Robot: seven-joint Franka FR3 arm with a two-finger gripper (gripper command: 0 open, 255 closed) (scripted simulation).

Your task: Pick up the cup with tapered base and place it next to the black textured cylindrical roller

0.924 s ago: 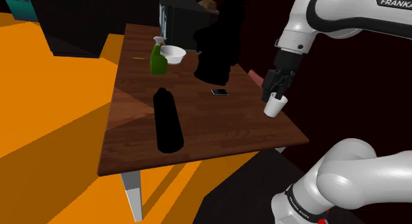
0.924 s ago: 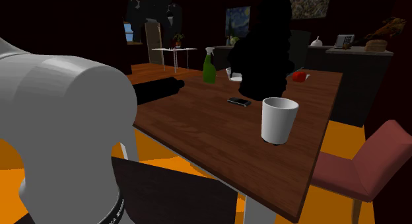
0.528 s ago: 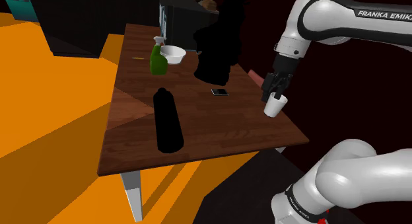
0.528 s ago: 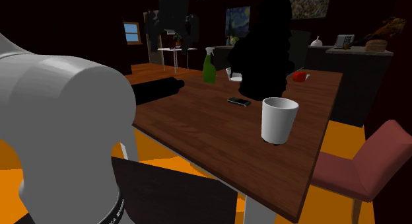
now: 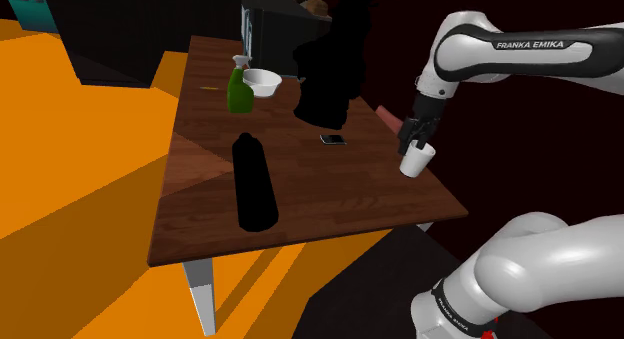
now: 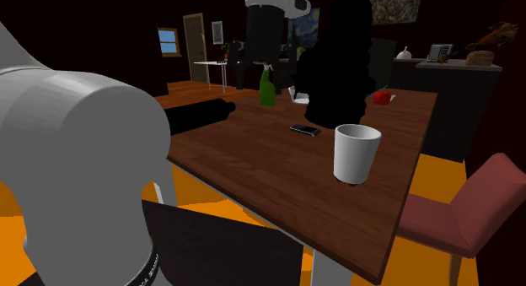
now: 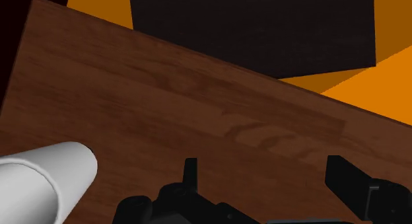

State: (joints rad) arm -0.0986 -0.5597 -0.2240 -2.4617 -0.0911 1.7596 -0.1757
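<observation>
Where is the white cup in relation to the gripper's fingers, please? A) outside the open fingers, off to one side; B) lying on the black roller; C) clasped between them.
A: the gripper stands open, bare wooden tabletop between its fingers, and the white cup sits outside them.

White cup (image 5: pixel 417 163), blk roller (image 5: pixel 254 182)

The white cup (image 6: pixel 356 153), tapered at its base, stands upright near the table (image 6: pixel 253 158) edge. The black roller (image 5: pixel 254 182) lies on its side mid-table.
</observation>
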